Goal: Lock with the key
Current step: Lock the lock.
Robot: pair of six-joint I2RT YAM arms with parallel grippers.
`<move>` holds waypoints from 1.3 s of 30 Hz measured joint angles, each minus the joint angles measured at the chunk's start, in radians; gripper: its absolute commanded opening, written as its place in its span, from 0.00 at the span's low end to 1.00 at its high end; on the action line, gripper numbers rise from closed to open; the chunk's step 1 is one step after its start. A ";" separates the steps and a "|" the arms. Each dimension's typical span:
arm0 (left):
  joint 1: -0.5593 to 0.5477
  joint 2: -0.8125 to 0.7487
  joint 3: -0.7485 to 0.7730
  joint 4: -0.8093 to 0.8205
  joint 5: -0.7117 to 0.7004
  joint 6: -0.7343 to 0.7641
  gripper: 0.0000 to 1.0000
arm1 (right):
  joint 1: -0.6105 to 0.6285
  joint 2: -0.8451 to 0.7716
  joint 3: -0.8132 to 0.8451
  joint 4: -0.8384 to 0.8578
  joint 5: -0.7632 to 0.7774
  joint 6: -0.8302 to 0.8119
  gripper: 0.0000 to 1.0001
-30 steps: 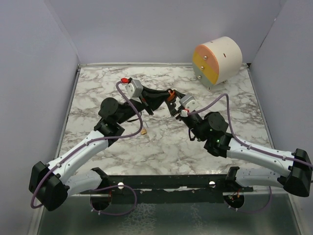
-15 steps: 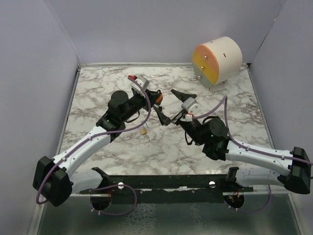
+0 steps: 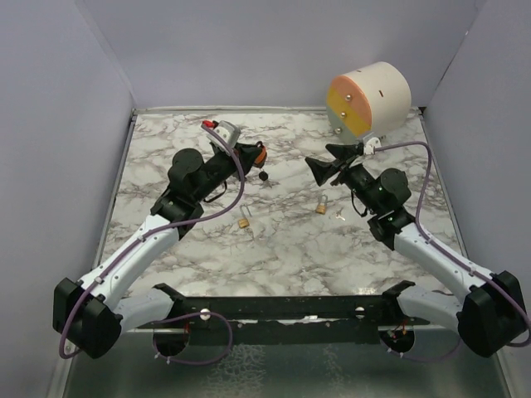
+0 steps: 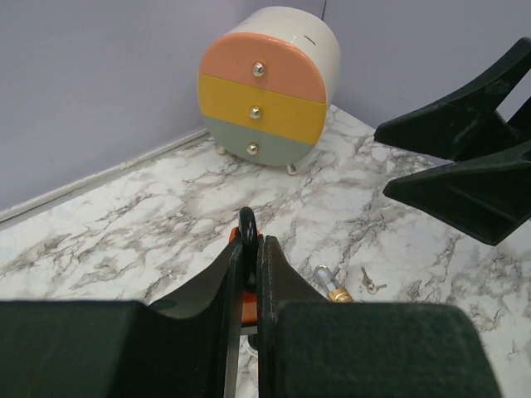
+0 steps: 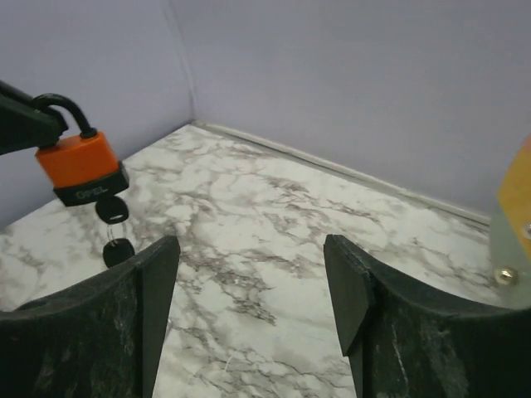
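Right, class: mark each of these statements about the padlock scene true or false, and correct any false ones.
1. The left gripper is shut on the shackle of the orange padlock. True.
2. The right gripper holds a key. False: it is open and empty.
3. A key sits in the underside of the orange padlock. True.
4. The drawer chest has its top drawer pulled out. False: all three drawers look shut.
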 measured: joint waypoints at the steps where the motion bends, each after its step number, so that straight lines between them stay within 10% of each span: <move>1: 0.009 0.001 0.000 0.001 0.018 -0.005 0.00 | -0.023 0.012 -0.005 0.014 -0.070 0.028 0.66; 13: 0.095 0.083 0.000 0.135 0.425 -0.111 0.00 | -0.272 0.376 -0.096 0.701 -0.871 0.554 0.60; 39: 0.035 0.116 0.029 0.321 0.658 -0.256 0.00 | -0.092 0.241 -0.060 0.585 -0.926 0.430 0.50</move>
